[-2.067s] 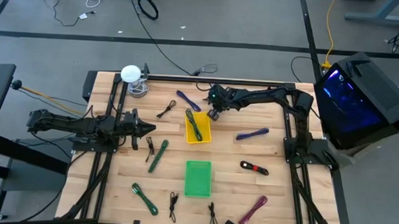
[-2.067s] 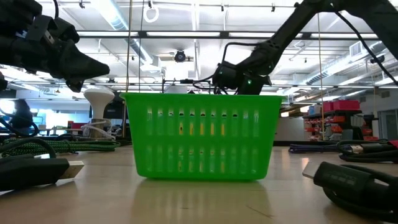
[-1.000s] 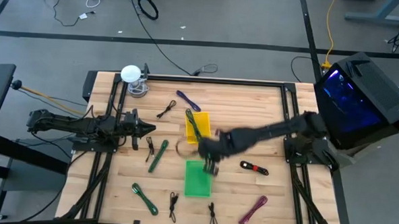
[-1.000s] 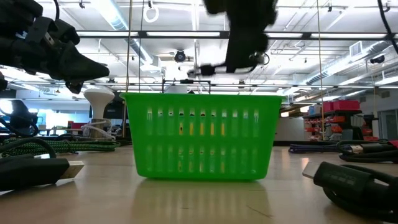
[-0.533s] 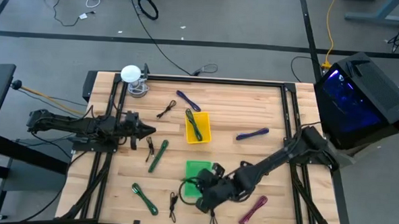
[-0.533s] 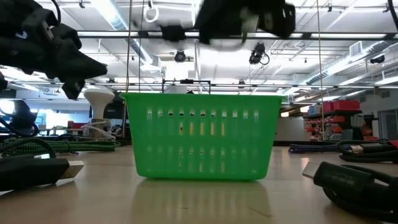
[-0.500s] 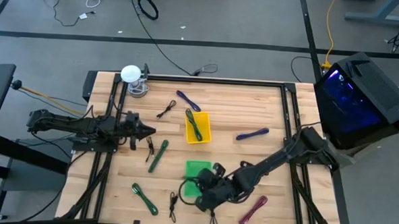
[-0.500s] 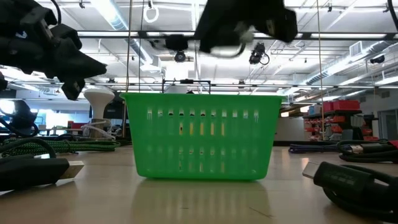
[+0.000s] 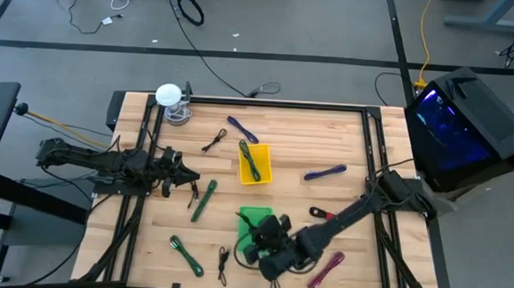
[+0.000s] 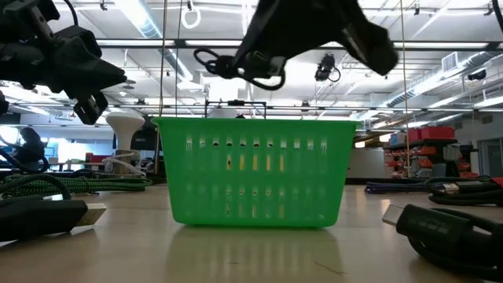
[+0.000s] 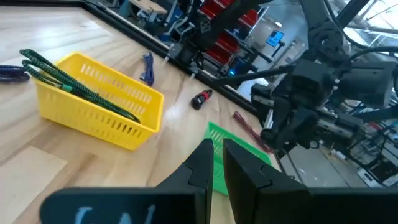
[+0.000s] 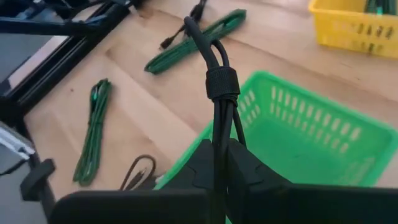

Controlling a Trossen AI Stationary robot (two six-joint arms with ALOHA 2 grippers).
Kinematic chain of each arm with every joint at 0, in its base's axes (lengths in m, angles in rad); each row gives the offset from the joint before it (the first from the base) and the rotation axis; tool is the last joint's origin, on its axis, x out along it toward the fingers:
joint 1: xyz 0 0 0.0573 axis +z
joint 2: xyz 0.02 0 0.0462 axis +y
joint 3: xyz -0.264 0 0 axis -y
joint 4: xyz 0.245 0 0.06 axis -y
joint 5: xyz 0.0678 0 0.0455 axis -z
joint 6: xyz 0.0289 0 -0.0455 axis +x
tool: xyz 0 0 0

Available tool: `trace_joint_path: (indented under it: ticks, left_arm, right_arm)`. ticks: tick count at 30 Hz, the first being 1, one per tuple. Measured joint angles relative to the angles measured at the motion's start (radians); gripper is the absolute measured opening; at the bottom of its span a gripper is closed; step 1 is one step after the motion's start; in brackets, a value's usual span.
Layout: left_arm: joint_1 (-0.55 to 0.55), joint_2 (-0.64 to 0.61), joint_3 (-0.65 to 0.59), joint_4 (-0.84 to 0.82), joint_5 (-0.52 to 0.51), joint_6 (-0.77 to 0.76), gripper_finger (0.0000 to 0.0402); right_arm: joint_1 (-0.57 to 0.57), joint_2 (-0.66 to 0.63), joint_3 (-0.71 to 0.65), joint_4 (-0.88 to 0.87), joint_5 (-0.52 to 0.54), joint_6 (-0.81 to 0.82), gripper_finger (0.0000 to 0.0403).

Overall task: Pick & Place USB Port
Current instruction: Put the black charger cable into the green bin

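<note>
One bundled black USB cable (image 12: 219, 81) stays clamped in my right gripper (image 12: 216, 163), which has swung from the yellow basket (image 9: 255, 164) to above the green plastic basket (image 12: 298, 140); release looks next. Left gripper (image 11: 214, 163) waits, fingers nearly together.

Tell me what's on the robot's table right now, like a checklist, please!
Surface: wooden table, bare between items.
Job's things: green basket; black cable, bundled, held above the basket's edge.
Clutter: yellow basket with a green cable inside; white lamp at a corner.
Grippers: right tool shut on the black cable, by the green basket; left tool shut, empty, waiting at the table's left side.
Cables: loose green cables, purple cable, red-and-black one, small black ones.
Surroundings: blue-lit computer case beside the table; cords on the floor.
</note>
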Motion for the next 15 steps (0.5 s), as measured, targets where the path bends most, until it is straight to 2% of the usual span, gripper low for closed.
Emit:
trace_joint_path:
  ticks: [5,8,12,15]
  left_arm:
    - [0.002,0.0,0.0,0.048,-0.078,0.023,0.0039]
    - [0.002,0.0,0.0,0.086,-0.137,0.025,0.0039]
    - [0.002,-0.001,0.0,0.13,-0.152,0.047,0.0039]
    - [0.002,0.0,0.0,0.139,-0.157,0.062,0.0039]
  right_arm:
    - [0.002,0.046,0.0,-0.003,0.026,0.094,0.001]
    - [0.009,0.082,0.0,0.001,0.001,0.14,0.001]
    - [0.008,0.104,-0.001,-0.014,-0.042,0.17,0.001]
    - [0.007,0.097,0.0,-0.009,-0.035,0.145,0.0034]
